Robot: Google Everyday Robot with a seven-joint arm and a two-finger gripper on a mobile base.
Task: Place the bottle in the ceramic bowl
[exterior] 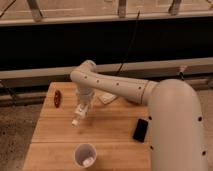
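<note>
Wooden table [55,131] fills the lower left of the frame. The arm [125,89] reaches in from the right, elbow bent at upper centre. Gripper [81,111] points down over the table's middle-left, fingers clamped together. The gripper hangs with its lower end toward the left. Cannot tell whether it touches the wood. White cup [85,154] stands at the bottom centre. Red object [58,97] lies at the table's upper left. Black flat item [141,130] lies right of centre.
</note>
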